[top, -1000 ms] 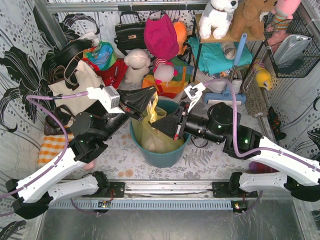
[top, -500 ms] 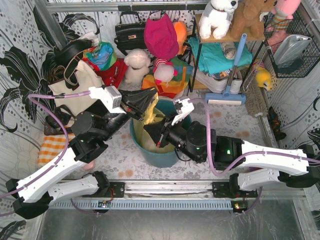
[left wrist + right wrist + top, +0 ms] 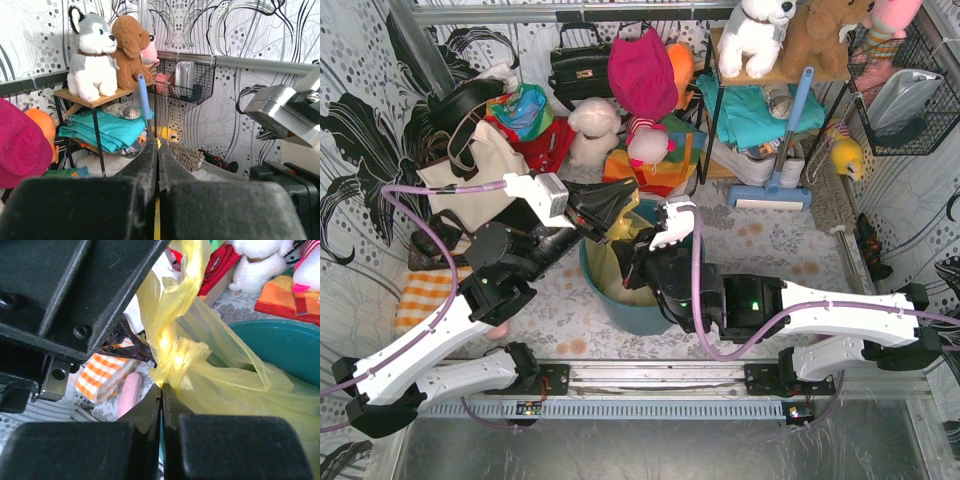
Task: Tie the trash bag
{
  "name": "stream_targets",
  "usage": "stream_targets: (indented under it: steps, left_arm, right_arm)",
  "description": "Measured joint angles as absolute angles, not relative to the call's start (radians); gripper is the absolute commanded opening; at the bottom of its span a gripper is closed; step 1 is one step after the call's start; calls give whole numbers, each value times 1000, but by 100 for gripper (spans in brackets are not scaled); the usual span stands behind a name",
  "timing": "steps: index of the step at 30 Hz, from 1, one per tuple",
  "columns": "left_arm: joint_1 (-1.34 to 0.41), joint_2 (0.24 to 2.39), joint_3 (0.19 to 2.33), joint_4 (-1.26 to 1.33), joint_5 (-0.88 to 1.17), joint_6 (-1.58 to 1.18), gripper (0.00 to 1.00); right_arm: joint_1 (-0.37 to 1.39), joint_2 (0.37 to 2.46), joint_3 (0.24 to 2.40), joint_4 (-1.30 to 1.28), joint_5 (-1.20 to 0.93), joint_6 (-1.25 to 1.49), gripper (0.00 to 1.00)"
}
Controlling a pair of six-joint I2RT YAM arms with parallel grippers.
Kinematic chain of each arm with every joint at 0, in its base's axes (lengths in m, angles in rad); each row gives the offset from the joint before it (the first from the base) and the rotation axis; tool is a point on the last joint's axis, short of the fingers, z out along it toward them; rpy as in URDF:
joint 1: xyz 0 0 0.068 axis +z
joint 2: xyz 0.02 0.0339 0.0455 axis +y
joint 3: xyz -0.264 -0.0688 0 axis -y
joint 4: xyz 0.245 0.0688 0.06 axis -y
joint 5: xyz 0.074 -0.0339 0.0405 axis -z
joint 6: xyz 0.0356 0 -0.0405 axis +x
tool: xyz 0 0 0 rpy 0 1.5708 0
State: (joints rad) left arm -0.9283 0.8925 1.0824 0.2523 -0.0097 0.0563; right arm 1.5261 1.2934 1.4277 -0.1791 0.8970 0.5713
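The trash bag is thin yellow plastic sitting in a round teal bin. My left gripper hovers over the bin's far rim, shut on a pulled-up strand of the bag; a yellow sliver shows between its closed fingers. My right gripper reaches across the bin from the right, just below the left one. Its jaws are closed and the bag's twisted, knot-like bunch comes down to their tips, so it pinches the plastic there. The left gripper's black body fills the upper left of the right wrist view.
A cream tote, a black handbag, plush toys and bright clothes crowd behind the bin. A shelf with teal cloth and a blue-handled mop stands back right. An orange checked cloth lies left.
My right arm has turned its gripper and lowered it a little, jaws shut, ending under the left gripper. The left gripper has stayed almost where it was, still holding the strand up.
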Motion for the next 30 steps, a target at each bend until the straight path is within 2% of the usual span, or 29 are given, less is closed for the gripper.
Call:
stream_targets:
  steps: [6, 9, 13, 15, 17, 25, 28, 30]
  left_arm:
    - [-928, 892, 1085, 239, 6, 50, 7]
    - [-928, 895, 1094, 227, 18, 46, 15]
    - [-928, 897, 1106, 217, 25, 40, 46]
    - [-928, 896, 1113, 207, 27, 35, 56]
    - [-928, 888, 1115, 198, 27, 27, 62]
    - [-928, 812, 1176, 89, 23, -9, 69]
    - [-928, 760, 1202, 45, 5, -22, 68]
    - [-928, 718, 1203, 12, -17, -30, 64]
  right_arm:
    - [1526, 1316, 1444, -244, 939, 592, 0]
    - [1526, 1317, 1444, -255, 962, 604, 0]
    - [1526, 1316, 1434, -258, 999, 614, 0]
    - [1526, 1316, 1424, -257, 1012, 614, 0]
    - [1526, 1316, 1417, -258, 1018, 614, 0]
    - [1526, 1312, 1417, -255, 1019, 616, 0]
    - [1526, 1308, 1417, -255, 1019, 619, 0]
    - [1526, 1304, 1417, -255, 1019, 622, 0]
